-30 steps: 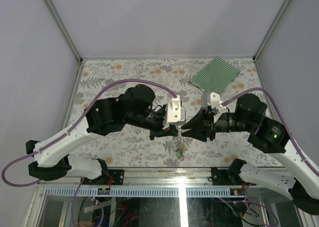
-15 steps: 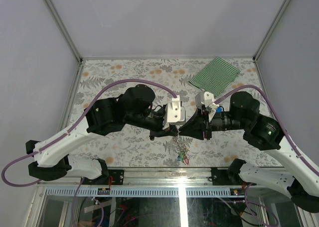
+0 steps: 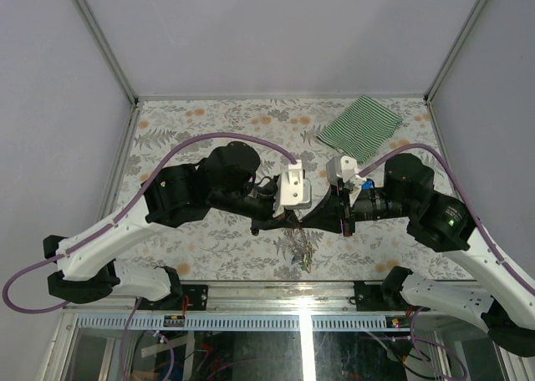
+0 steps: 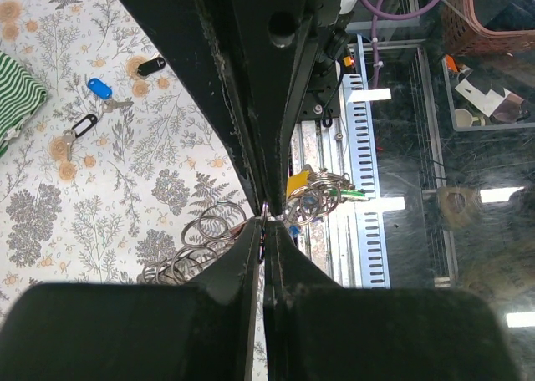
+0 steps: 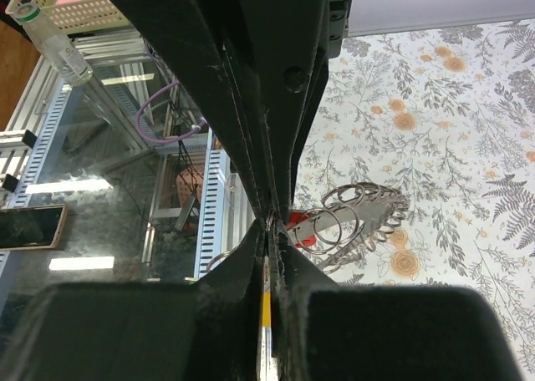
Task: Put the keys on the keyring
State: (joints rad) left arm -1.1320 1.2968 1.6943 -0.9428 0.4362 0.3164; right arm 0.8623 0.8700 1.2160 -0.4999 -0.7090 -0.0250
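The keyring [image 3: 298,246] is hanging above the near edge of the floral surface [image 3: 209,122], its coiled loops drooping, with a small cluster of keys [image 4: 322,199] dangling beside them. The left jaws and right jaws are meeting tip to tip, each clenching the ring's thin wire. A blue-tagged key [image 4: 99,88] and a black-tagged key [image 4: 150,65] are lying loose near the green-striped cloth [image 3: 359,126].

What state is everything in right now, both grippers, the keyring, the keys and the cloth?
left gripper: shut on the keyring.
right gripper: shut on the keyring.
keyring: held up between both grippers, off the table.
keys on the ring: hanging in a bunch.
loose keys: lying on the table, not on the ring.
cloth: lying flat, far right corner.
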